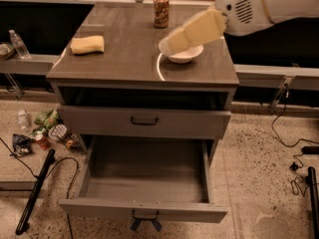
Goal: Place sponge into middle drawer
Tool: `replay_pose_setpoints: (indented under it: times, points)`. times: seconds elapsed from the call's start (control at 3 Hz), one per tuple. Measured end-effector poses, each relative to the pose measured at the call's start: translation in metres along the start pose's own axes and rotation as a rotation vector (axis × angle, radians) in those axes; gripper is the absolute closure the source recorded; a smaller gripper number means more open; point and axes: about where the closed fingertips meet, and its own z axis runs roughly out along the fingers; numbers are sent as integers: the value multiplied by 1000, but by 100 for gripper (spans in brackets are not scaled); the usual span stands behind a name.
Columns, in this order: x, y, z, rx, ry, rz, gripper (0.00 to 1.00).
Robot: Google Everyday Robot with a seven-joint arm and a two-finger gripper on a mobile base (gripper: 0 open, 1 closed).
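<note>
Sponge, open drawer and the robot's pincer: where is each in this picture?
sponge [87, 44], camera view, middle of its top face.
middle drawer [147, 176], camera view, its bare grey floor.
pincer [172, 43], camera view, its tip, in front of the white bowl [188, 55].

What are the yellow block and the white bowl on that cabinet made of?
The sponge looks like soft foam: matte, with rounded corners and a slightly uneven top. The bowl looks like glazed ceramic or hard plastic; it is smooth and white, and I can't tell which. The end effector hangs over the bowl.
</note>
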Motion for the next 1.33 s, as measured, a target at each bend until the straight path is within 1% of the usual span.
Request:
replay_pose_setpoints:
  times: [0.33,0.67,1.0,1.33]
  points:
    - [-34,10,52,86,-62,101,0]
    - [-42,2,46,111,-97,129,0]
    - [-18,31,84,14,-75,160,0]
    - [-4,31,174,3,-122,185,0]
